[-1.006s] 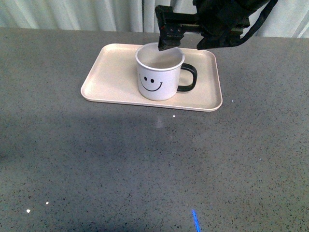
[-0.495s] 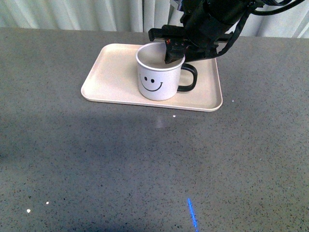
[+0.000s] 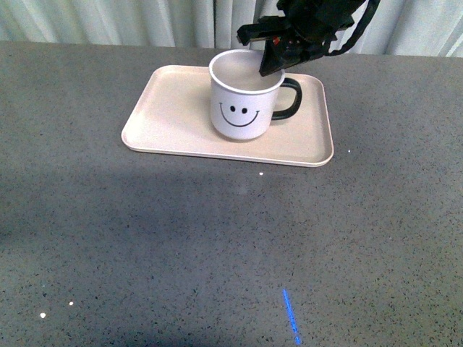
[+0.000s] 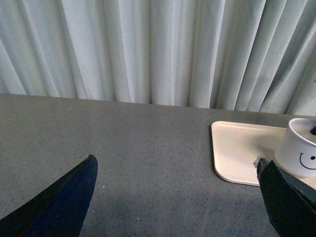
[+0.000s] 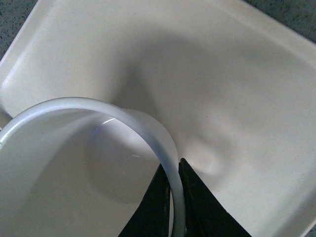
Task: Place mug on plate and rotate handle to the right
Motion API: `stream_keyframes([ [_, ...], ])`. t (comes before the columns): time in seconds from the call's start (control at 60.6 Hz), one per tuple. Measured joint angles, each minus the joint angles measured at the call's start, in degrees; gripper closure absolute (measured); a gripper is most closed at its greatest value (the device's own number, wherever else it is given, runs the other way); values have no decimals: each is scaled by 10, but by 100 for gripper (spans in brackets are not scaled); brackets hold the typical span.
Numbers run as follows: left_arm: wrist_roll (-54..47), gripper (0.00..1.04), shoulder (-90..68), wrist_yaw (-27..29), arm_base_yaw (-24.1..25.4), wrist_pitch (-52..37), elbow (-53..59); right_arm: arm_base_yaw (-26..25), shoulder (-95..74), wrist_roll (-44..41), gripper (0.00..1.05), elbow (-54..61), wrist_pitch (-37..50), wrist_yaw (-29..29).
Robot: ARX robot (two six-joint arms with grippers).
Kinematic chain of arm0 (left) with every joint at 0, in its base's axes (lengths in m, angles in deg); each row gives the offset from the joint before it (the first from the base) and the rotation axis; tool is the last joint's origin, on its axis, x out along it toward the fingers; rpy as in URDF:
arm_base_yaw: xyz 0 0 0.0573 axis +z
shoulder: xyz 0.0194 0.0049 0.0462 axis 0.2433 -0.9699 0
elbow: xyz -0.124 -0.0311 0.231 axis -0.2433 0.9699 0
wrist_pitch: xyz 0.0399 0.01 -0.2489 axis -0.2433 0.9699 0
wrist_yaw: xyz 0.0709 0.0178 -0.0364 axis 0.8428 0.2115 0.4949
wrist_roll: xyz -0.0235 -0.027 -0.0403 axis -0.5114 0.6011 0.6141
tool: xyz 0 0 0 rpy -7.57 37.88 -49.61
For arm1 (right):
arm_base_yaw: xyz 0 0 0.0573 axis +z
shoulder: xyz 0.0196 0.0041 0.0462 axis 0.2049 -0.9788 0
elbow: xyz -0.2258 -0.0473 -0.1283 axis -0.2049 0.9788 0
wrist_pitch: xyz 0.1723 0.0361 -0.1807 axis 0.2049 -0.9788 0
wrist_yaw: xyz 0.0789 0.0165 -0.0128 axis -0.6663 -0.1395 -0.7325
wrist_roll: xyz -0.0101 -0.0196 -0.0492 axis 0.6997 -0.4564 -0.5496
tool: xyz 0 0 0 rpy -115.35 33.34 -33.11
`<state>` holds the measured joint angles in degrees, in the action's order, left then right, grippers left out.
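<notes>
The white mug [image 3: 244,107] with a black smiley face is held slightly above the pink-beige plate [image 3: 170,116]. Its smiley faces the camera and its black handle [image 3: 289,100] points right. My right gripper [image 3: 270,63] comes down from the back and is shut on the mug's rim on the handle side. In the right wrist view its black fingers [image 5: 197,207] pinch the white rim [image 5: 143,126], one inside and one outside, over the plate [image 5: 247,98]. My left gripper [image 4: 177,197] is open and empty over bare table, left of the plate [image 4: 237,148] and mug [image 4: 301,153].
The grey speckled table [image 3: 217,246] stretches wide in front of the plate. A white curtain [image 4: 148,49] hangs along the table's far edge. A blue light mark [image 3: 291,324] lies on the table near the front.
My right gripper came down and closed on the mug's rim. The mug has been lifted a little off the plate and moved slightly right, and its smiley now faces more squarely forward.
</notes>
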<state>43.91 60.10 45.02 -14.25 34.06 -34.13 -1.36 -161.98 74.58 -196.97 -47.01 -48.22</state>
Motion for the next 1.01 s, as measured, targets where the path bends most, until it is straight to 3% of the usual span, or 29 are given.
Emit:
stream_keyframes([
  [0.247, 0, 9, 0, 0, 0, 0, 0, -28, -28, -90, 103, -57, -47, -26],
  [0.643, 0, 9, 0, 0, 0, 0, 0, -28, -52, -137, 102, -75, -66, -39],
  [1.006, 0, 9, 0, 0, 0, 0, 0, -29, -51, -145, 48, -105, -76, -65],
])
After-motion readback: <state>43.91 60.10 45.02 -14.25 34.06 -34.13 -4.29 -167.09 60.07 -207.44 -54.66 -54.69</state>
